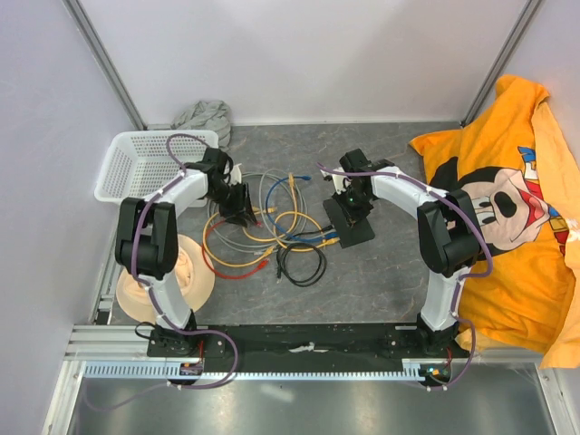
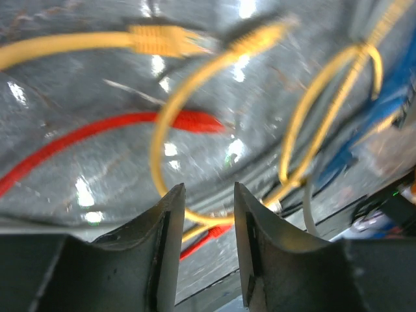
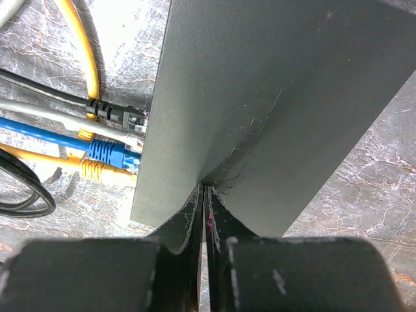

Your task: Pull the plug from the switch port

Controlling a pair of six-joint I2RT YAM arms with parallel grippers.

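The switch [image 1: 355,223] is a flat matte-black box right of the table's middle. In the right wrist view it [image 3: 273,97] fills most of the frame. Along its left edge sit a black plug [image 3: 122,117], a grey plug [image 3: 127,138], a blue plug [image 3: 108,153] and a yellow plug [image 3: 101,170]. My right gripper [image 3: 205,192] is shut, with its tips resting on the switch's top face [image 1: 349,198]. My left gripper [image 2: 209,195] is open and empty above the cable tangle [image 1: 239,207]. A yellow cable [image 2: 214,218] runs across just beyond its tips.
Loose yellow, red, blue, grey and black cables [image 1: 272,240] lie coiled between the arms. A white basket [image 1: 136,163] stands at the back left, with a grey cloth [image 1: 205,116] behind it. A beige hat [image 1: 195,276] lies at the front left. An orange Mickey shirt [image 1: 517,208] covers the right side.
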